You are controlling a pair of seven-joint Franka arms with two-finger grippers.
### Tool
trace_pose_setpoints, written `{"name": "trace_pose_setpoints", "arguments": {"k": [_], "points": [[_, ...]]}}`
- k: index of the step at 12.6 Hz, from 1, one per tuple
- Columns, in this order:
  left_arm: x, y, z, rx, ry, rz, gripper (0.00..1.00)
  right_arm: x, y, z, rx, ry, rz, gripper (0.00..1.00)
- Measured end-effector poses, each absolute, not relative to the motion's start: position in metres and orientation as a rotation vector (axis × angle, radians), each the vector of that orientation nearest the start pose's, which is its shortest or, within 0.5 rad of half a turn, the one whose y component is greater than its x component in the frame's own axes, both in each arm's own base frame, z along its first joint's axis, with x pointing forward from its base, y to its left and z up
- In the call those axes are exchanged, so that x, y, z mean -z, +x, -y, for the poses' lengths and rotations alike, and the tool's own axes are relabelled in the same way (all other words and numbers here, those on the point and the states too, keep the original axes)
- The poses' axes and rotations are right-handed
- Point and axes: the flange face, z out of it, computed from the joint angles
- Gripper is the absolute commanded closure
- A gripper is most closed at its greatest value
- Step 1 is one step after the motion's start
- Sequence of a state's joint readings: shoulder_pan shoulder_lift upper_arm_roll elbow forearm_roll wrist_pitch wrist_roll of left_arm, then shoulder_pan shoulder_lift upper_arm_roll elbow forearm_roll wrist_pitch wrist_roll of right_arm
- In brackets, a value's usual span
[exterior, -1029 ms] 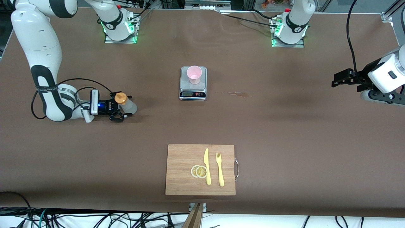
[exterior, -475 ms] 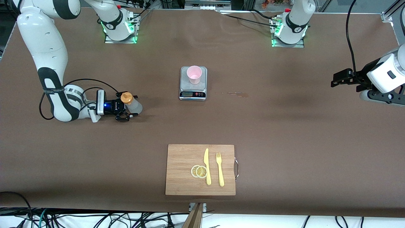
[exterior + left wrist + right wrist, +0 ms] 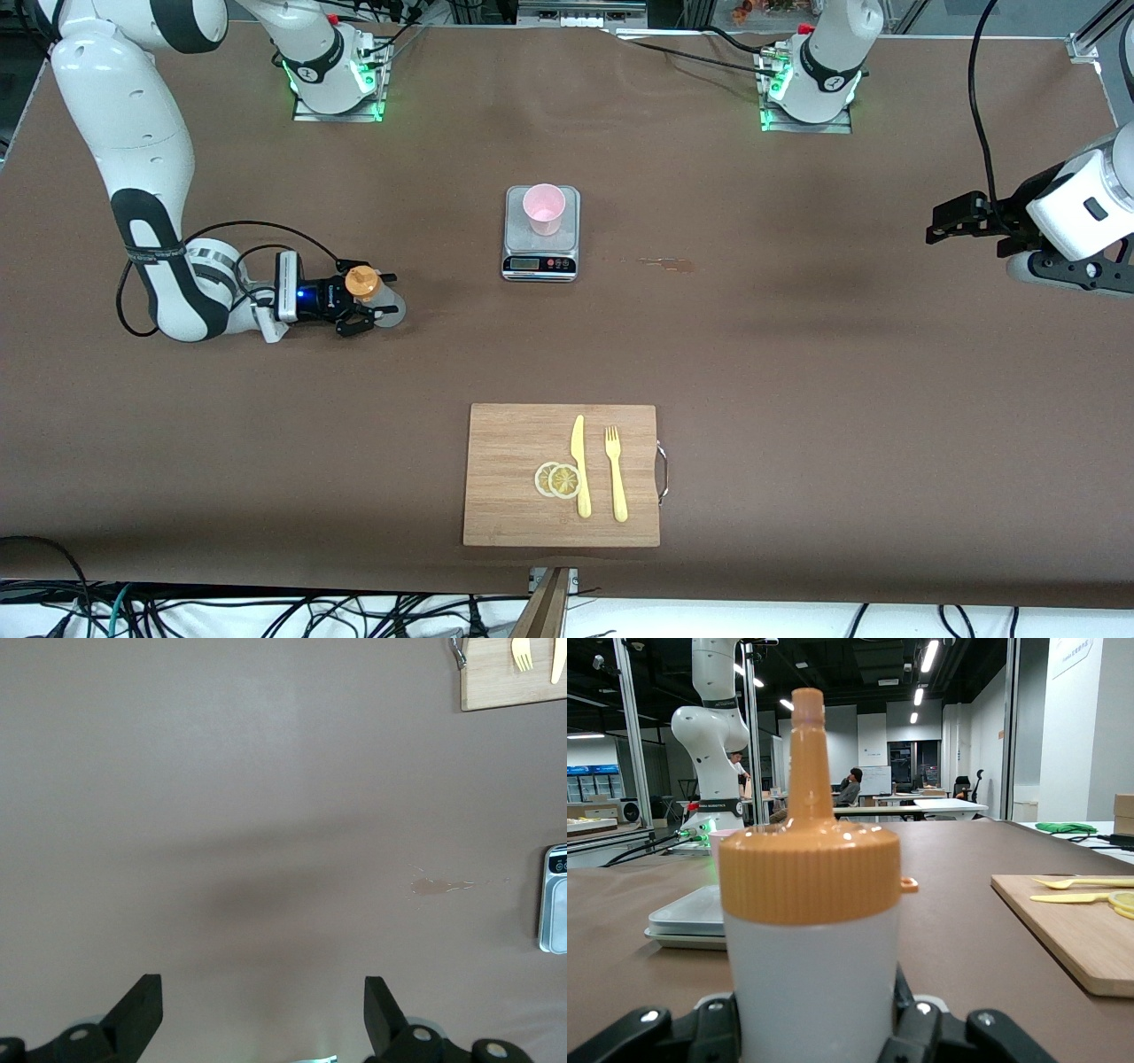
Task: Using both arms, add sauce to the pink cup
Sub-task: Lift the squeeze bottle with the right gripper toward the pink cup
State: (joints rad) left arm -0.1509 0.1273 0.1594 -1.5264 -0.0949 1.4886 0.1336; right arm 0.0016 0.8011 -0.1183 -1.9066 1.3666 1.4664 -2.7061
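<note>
Right gripper (image 3: 365, 302) low at the table surface toward the right arm's end, fingers (image 3: 642, 1028) pressed against both sides of the sauce bottle (image 3: 372, 297) (frosted white body, orange nozzle cap); the grip looks closed on it. Bottle stands upright on the brown table (image 3: 797, 372), its base on the surface. In the right wrist view the bottle (image 3: 811, 939) fills the middle, nozzle pointing up.

Pink cup (image 3: 543, 208) upright on a small grey kitchen scale (image 3: 540, 257) in mid-table, well apart from the bottle and farther from the front camera than it.

Left gripper (image 3: 961, 219) waits in the air over the left arm's end of the table, jaws wide apart, nothing between the fingertips (image 3: 142, 1010).

Wooden cutting board (image 3: 514, 443) nearest the front camera, carrying a yellow knife (image 3: 579, 465), yellow fork (image 3: 615, 474) and two lemon slices (image 3: 557, 479).
</note>
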Motion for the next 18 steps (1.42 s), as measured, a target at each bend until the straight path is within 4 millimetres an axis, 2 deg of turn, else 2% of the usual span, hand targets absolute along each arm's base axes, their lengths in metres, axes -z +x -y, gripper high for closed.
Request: {"name": "trace_pose_setpoints", "arguments": {"k": [3,5,6,8,9,11,13,15,18], "points": [[-0.571,0.581,0.011,-0.240,-3.212,-0.201,0.00,-0.100,0.541,-0.059,1.040,-1.152,1.328,0.84],[-0.573,0.583,0.012,-0.229,-3.211,-0.202,0.00,-0.122,0.553,-0.059,1.020,-1.186,1.363,0.84],[-0.573,0.584,0.012,-0.230,-3.211,-0.202,0.00,-0.142,0.561,-0.055,0.972,-1.225,1.398,0.84],[-0.572,0.586,0.012,-0.232,-3.210,-0.201,0.00,-0.207,0.575,-0.052,0.845,-1.324,1.492,0.84],[-0.571,0.586,0.012,-0.232,-3.209,-0.201,0.00,-0.242,0.578,-0.056,0.778,-1.374,1.532,0.84],[-0.572,0.587,0.012,-0.230,-3.209,-0.200,0.00,-0.297,0.572,-0.079,0.666,-1.468,1.600,0.84],[-0.572,0.587,0.012,-0.229,-3.209,-0.200,0.00,-0.328,0.557,-0.113,0.548,-1.566,1.654,0.84],[-0.572,0.587,0.012,-0.229,-3.209,-0.200,0.00,-0.344,0.538,-0.144,0.429,-1.662,1.700,0.84],[-0.572,0.588,0.011,-0.230,-3.209,-0.199,0.00,-0.357,0.512,-0.191,0.251,-1.802,1.782,0.84]]}}
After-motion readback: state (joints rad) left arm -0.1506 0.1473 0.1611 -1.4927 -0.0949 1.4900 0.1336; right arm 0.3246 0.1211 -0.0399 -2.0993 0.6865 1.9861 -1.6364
